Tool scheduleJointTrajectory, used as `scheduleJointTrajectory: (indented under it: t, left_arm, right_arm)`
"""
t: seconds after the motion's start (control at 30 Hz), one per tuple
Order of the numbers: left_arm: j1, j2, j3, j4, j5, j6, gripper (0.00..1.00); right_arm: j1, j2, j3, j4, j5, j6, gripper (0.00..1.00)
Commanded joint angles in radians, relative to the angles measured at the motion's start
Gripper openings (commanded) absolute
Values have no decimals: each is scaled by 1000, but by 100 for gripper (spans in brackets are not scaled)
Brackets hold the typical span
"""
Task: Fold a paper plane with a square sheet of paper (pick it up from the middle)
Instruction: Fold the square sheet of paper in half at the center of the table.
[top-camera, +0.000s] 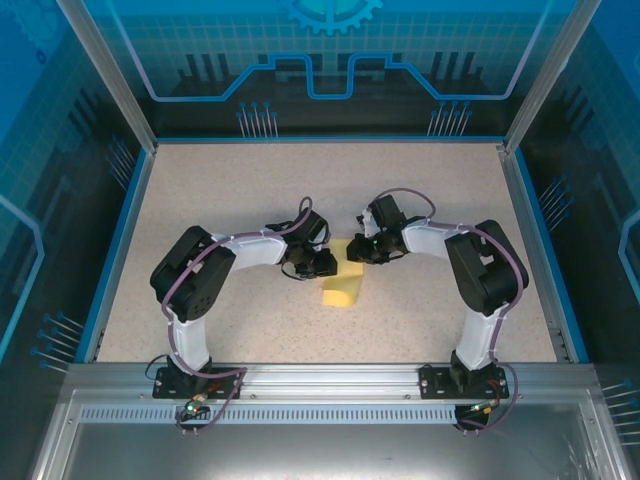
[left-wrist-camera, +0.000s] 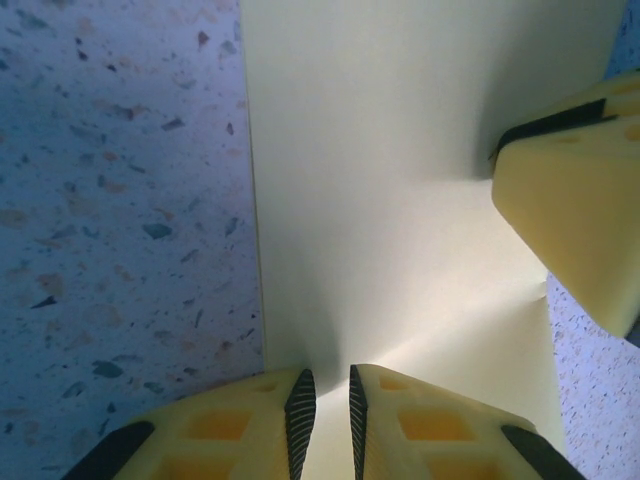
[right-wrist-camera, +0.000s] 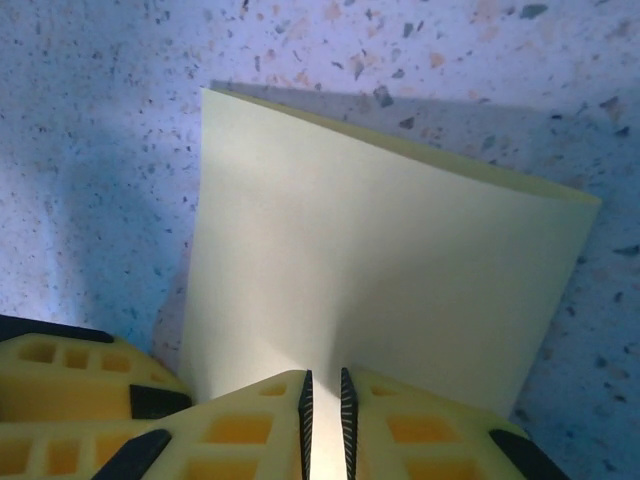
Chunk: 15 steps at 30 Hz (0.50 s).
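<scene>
Two grippers, one sheet. I read the left gripper (left-wrist-camera: 327, 405) as nearly closed over the square sheet of paper (left-wrist-camera: 400, 200). The right gripper (right-wrist-camera: 323, 405) is likewise over it, jaws a slit apart. Paper sits mid-table (top-camera: 200, 200) between both wrists: pale yellow, unmarked, doubled over. A layered edge shows along its far side, right wrist view.

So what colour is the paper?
The paper is plain pale yellow, best seen in the right wrist view.
</scene>
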Motion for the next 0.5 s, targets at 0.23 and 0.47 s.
scheduleJointTrajectory:
  t: [0.23,0.47]
  left_arm:
    - [-4,80,-45,-103,-127,41,23]
    - [-4,81,-55,-109,-140,47,23]
  right_arm:
    - [-56,64,15,9,52,-42,18]
    - [-108,59,5,46,17,-31,19]
